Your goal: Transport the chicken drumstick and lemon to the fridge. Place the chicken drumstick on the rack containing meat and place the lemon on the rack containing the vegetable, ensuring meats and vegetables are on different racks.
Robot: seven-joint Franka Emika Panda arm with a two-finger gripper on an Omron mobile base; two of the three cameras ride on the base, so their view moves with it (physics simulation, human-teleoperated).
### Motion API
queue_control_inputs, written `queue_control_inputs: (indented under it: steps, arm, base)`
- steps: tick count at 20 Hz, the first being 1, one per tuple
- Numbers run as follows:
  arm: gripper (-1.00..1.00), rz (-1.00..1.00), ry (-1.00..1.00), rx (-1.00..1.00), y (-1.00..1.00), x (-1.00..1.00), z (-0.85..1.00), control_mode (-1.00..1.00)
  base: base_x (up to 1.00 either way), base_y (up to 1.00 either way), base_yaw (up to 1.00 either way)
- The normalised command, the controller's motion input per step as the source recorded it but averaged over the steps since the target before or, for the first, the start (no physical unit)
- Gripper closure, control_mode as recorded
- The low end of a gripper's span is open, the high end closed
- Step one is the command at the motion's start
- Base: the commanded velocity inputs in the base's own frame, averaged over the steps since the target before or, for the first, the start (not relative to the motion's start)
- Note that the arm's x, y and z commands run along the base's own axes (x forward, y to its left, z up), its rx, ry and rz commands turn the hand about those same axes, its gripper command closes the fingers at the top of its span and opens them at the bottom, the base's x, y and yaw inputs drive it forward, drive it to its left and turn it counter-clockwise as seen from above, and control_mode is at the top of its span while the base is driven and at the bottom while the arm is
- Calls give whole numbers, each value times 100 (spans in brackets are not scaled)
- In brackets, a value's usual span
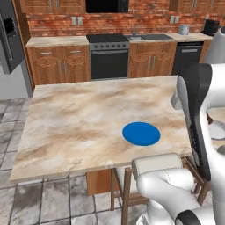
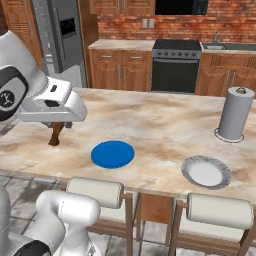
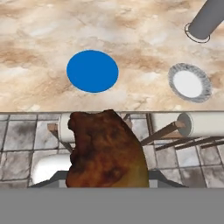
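My gripper is shut on the chicken drumstick, which hangs bone-end down high in the air, short of the island counter's near edge. In the hand view the brown drumstick bulges between the fingers and hides the fingertips. The tall grey fridge stands beyond the island at the back left, also seen as the fridge. Its inside, with the racks, meat and vegetable, is hidden. The lemon is out of view.
A blue round plate lies near the counter's front edge, beyond the drumstick. A grey-rimmed white plate and an upright paper towel roll stand to the right. Two padded stools sit along the near edge.
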Motion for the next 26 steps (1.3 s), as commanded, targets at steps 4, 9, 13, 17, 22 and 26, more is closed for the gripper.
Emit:
queue_control_inputs:
  steps: [4, 9, 13, 17, 22, 26]
  arm:
    - [100, 0, -6, 0, 12, -30, 45, -100]
    - [100, 0, -10, 0, 15, -36, 57, -100]
    - [100, 3, -6, 0, 36, -61, 15, -100]
    - [100, 0, 0, 0, 0, 0, 0, 100]
    - [100, 0, 0, 0, 0, 0, 0, 100]
    - [100, 0, 0, 0, 0, 0, 0, 100]
  base:
    - [0, 0, 0]
    - [0, 0, 0]
    - [0, 0, 0]
    - [-6, 53, 7]
    - [-1, 91, 11]
    - [-29, 100, 5]
